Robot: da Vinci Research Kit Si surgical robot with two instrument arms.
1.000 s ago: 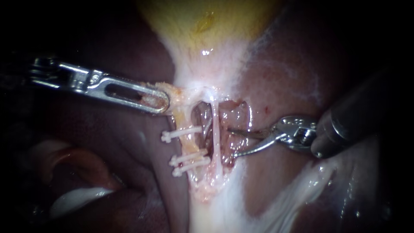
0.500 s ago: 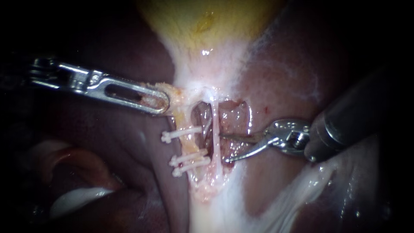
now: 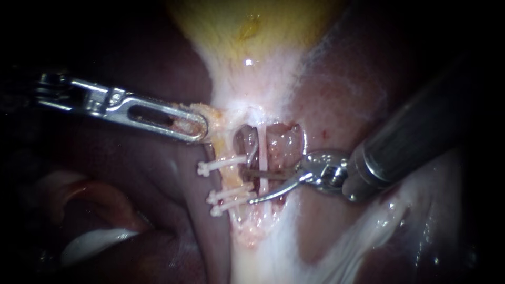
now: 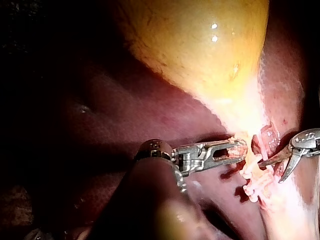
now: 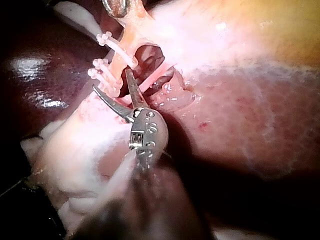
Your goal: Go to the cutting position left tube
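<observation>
Over the last second my right instrument (image 3: 247, 186) has slid in across the liver (image 3: 342, 105). Its jaws stand apart and now straddle the thin white tube (image 3: 263, 158), tips just short of the left tube (image 3: 230, 179), level with the gap between its upper clip (image 3: 221, 166) and its lower clips (image 3: 234, 192). My left instrument (image 3: 195, 126) has not shifted, jaws clamped on tissue (image 3: 213, 113) at that tube's upper end. I judge the approach nearly done, with a little more reach needed.
</observation>
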